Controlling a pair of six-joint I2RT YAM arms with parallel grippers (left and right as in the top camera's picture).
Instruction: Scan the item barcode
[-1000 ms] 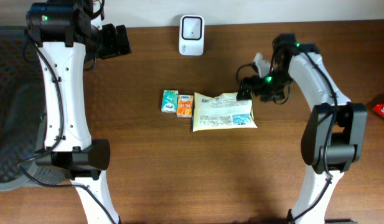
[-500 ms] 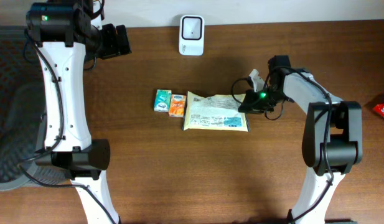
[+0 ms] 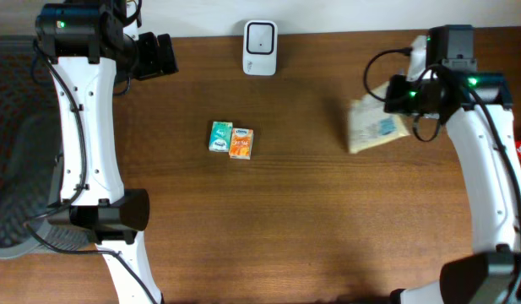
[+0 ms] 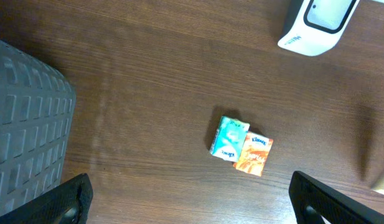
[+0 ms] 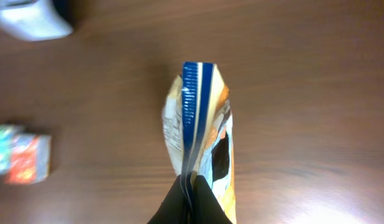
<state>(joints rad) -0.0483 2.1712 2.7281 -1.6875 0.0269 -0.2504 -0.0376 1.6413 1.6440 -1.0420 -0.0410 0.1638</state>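
With the printed pouch point(image 3: 377, 127) pinched in my right gripper point(image 5: 190, 186) and the left gripper point(image 3: 156, 56) idle with jaws wide, next I must present its barcode to the scanner point(image 3: 260, 36).

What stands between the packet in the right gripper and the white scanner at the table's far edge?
Nothing visible does. The right gripper holds the packet over bare table, to the right of the scanner; the two small boxes lie nearer, off that line.
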